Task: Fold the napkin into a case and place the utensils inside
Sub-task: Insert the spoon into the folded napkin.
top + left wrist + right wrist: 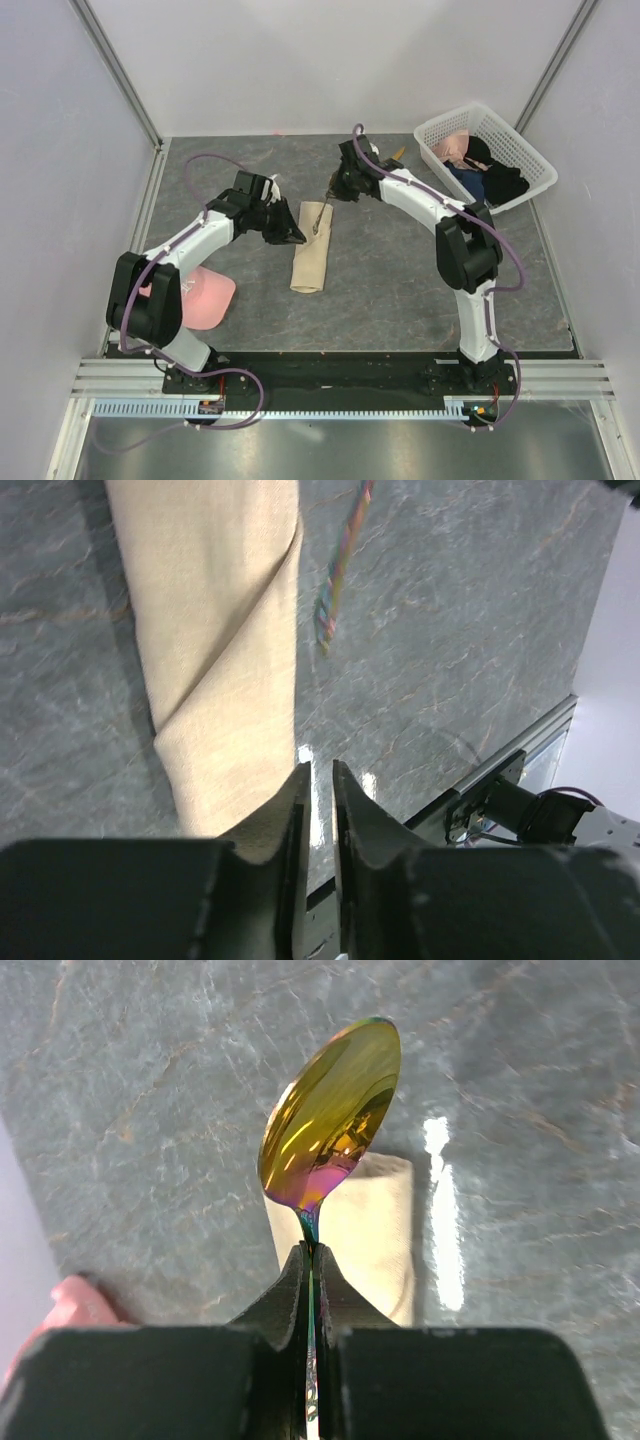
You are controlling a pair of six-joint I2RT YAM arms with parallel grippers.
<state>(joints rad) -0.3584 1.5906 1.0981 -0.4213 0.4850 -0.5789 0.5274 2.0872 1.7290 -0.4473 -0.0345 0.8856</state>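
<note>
The beige napkin (pixel 311 248) lies folded into a long narrow case on the grey table. It also shows in the left wrist view (pixel 220 630) and the right wrist view (pixel 375 1230). My right gripper (pixel 336 193) is shut on the thin handle of the spoon (pixel 335 1110) and holds its golden bowl above the napkin's far end. The spoon's handle shows in the left wrist view (pixel 340 570). My left gripper (pixel 298 237) is shut and empty, beside the napkin's left edge (pixel 320 770). A small orange knife (pixel 398 152) lies at the back, partly hidden by the right arm.
A white basket (pixel 535 165) with dark and pink clothes stands at the back right. A pink cap (pixel 205 295) lies at the front left beside the left arm, and its edge shows in the right wrist view (pixel 70 1305). Walls enclose the table.
</note>
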